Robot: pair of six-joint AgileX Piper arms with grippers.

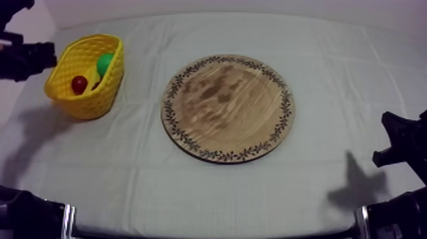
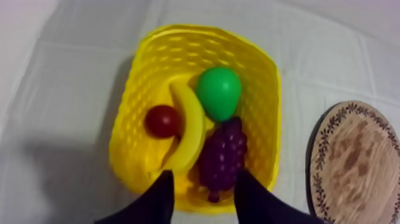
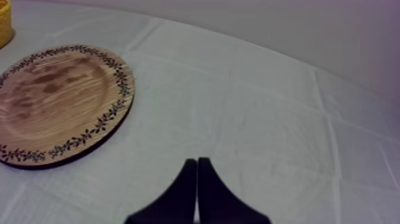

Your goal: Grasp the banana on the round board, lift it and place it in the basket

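My left gripper (image 2: 203, 179) hangs over the yellow basket (image 2: 262, 89), fingers apart on nothing. The banana (image 2: 189, 128) lies inside it between the small red fruit (image 2: 162, 121) and the pear (image 2: 219, 92). My right gripper (image 3: 197, 162) hangs well above the cloth (image 3: 268, 119) near the wooden board (image 3: 53, 101), fingers together.

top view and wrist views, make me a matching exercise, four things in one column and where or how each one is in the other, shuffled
Column one:
1. banana
2. wooden board
3. left claw
4. right claw

Column two:
a. shut, over the cloth
b. open, above the yellow basket
c. flat on the cloth, mid-table
d. in the yellow basket, beside the small red fruit

Pairs: 1-d, 2-c, 3-b, 4-a
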